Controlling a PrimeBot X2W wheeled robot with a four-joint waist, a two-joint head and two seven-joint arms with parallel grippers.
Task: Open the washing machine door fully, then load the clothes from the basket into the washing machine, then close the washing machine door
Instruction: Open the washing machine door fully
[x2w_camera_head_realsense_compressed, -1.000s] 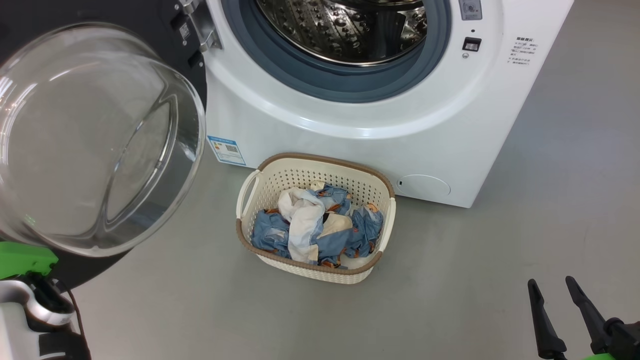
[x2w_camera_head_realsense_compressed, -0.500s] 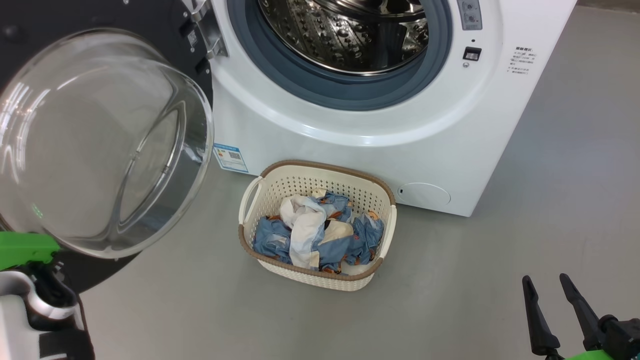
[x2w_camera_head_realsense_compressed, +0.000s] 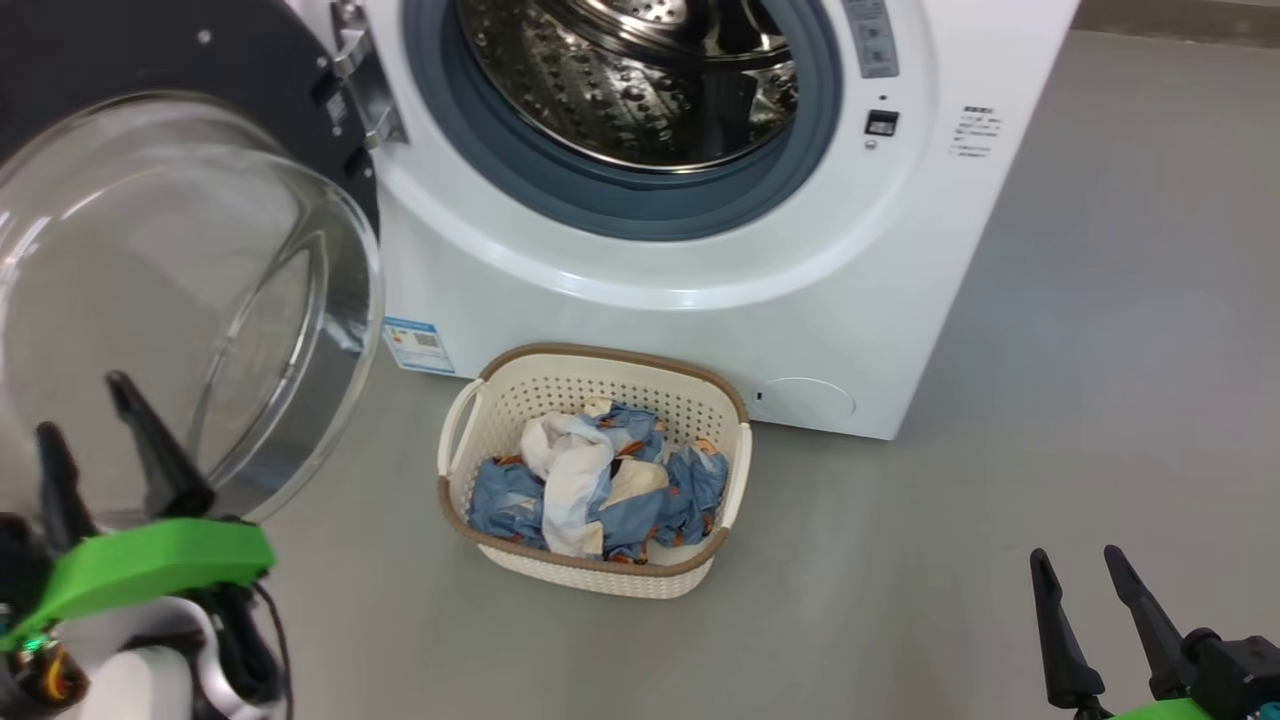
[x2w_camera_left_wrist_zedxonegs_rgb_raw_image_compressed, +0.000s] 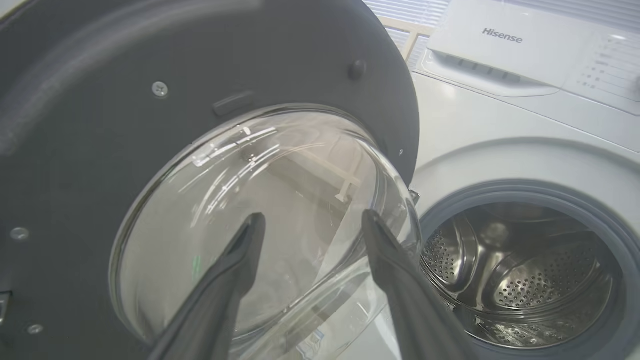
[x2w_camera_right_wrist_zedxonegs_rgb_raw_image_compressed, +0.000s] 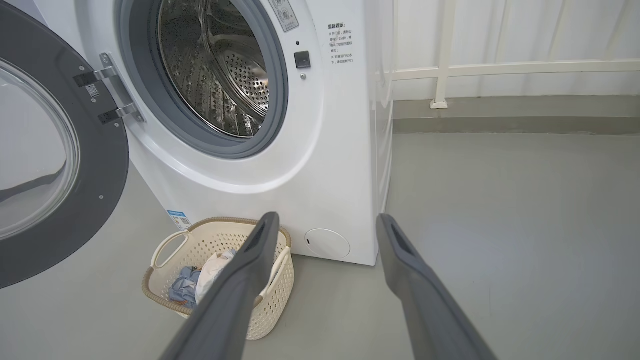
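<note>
- My left end effector (x2w_camera_head_realsense_compressed: 82, 410) is open, its two long dark fingers spread with nothing between them, just in front of the bulging clear glass of the large round black-rimmed door (x2w_camera_head_realsense_compressed: 200, 250); I cannot tell whether a fingertip touches the glass
- That door hangs swung wide on its metal hinge (x2w_camera_head_realsense_compressed: 365, 90) at the left of the big white front-loading washing machine (x2w_camera_head_realsense_compressed: 880, 300)
- The perforated steel drum (x2w_camera_head_realsense_compressed: 630, 90) lies exposed inside the grey rubber gasket (x2w_camera_head_realsense_compressed: 620, 215)
- The small cream-white perforated plastic basket (x2w_camera_head_realsense_compressed: 600, 352) with a brown woven-look rim stands on the grey floor (x2w_camera_head_realsense_compressed: 1050, 450), just in front of the machine, below the drum opening and near the blue label sticker (x2w_camera_head_realsense_compressed: 418, 345)
- The clothes (x2w_camera_head_realsense_compressed: 590, 490), light-blue printed pieces with white and cream cloth, lie bunched inside the basket
- My right end effector (x2w_camera_head_realsense_compressed: 1076, 553) is open and empty, over bare floor, well apart from the basket
</note>
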